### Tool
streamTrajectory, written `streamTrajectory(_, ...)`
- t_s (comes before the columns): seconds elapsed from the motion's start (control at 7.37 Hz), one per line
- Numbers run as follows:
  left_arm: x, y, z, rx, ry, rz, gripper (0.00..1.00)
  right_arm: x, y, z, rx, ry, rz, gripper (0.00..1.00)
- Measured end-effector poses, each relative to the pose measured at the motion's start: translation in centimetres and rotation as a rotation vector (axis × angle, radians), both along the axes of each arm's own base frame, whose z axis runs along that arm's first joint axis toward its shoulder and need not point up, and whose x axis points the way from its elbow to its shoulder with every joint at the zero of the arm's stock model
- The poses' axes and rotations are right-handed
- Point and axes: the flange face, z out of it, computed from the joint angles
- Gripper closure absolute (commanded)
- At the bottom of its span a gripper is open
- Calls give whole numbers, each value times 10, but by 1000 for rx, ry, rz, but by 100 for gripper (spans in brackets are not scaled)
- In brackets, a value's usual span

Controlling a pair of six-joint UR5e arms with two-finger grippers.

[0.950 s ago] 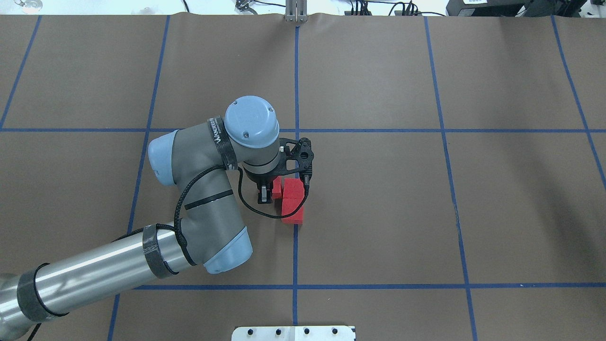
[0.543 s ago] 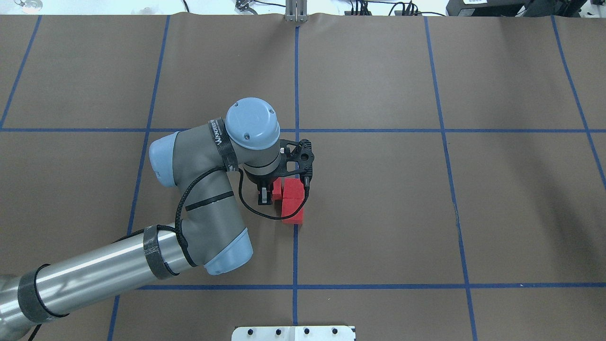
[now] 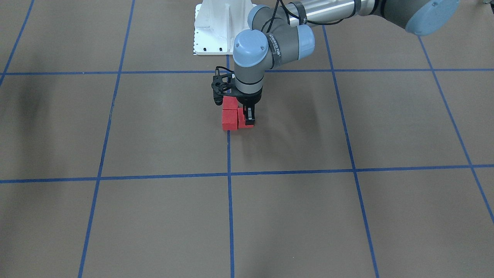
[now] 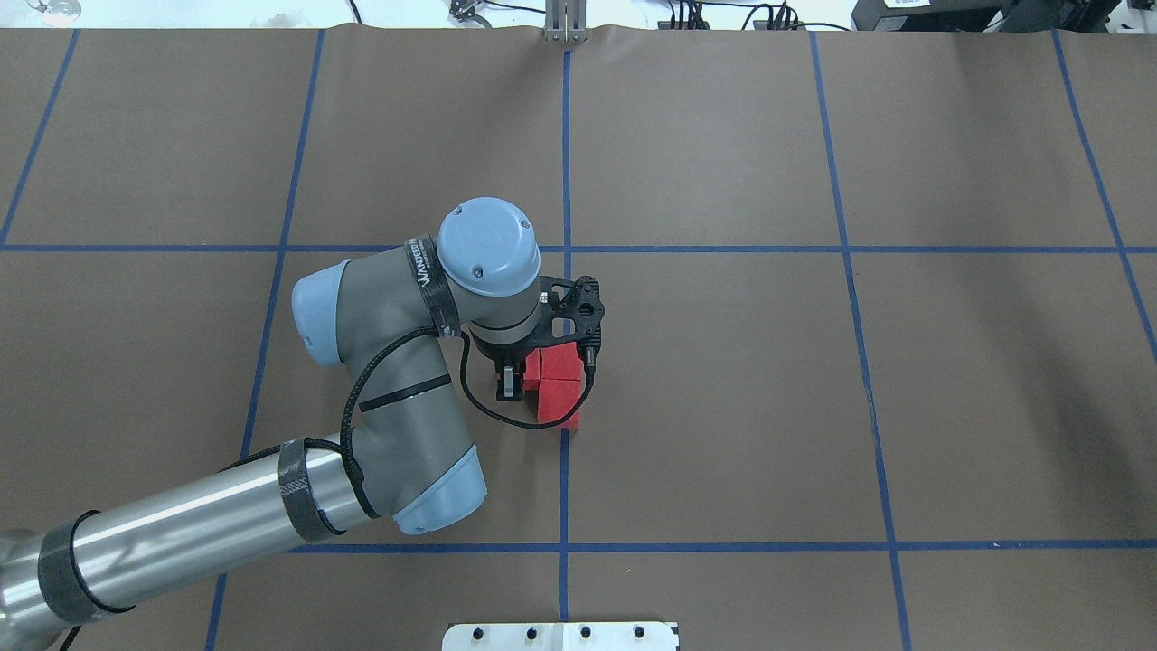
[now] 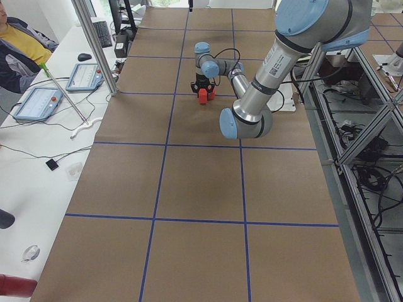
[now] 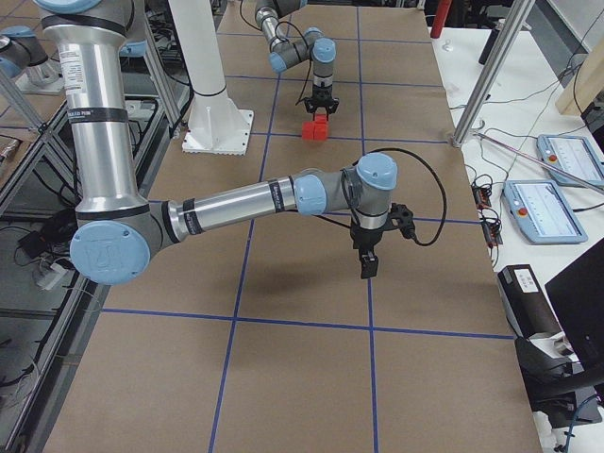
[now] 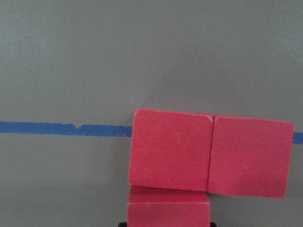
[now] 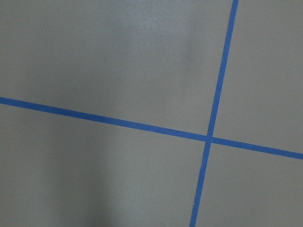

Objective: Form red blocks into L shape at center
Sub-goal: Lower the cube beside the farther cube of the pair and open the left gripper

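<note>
Left gripper (image 3: 249,116) has crept slightly toward the center tape line (image 7: 57,128) and the robot-side edge of the bench (image 4: 949,407) vs 1 s ago in the overhead view; the two blocks on the line look unmoved. Red blocks (image 4: 559,398) sit mid-bench, well apart from every edge, in an L. End block (image 7: 251,156) and corner block (image 7: 170,149) are side by side, touching, both over the tape line, with the corner block farther from the robot-side edge. Third block (image 7: 168,210) butts against the corner block, on the robot's left of the line. Fingers straddle the third block, clamped on two opposite sides; the wrist view shows only black slivers of them at its bottom edge. Right gripper (image 6: 366,264) hangs above the bench near a tape crossing (image 8: 208,138), well apart from the blocks; can't tell whether its fingers are open or closed.
</note>
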Motion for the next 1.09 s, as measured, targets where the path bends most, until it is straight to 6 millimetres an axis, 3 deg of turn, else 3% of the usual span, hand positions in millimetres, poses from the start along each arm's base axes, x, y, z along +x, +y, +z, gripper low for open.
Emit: streamTrajectory(1.09,4,1,3,-3,-5,3,32,0,0,0,0,-1,0,0)
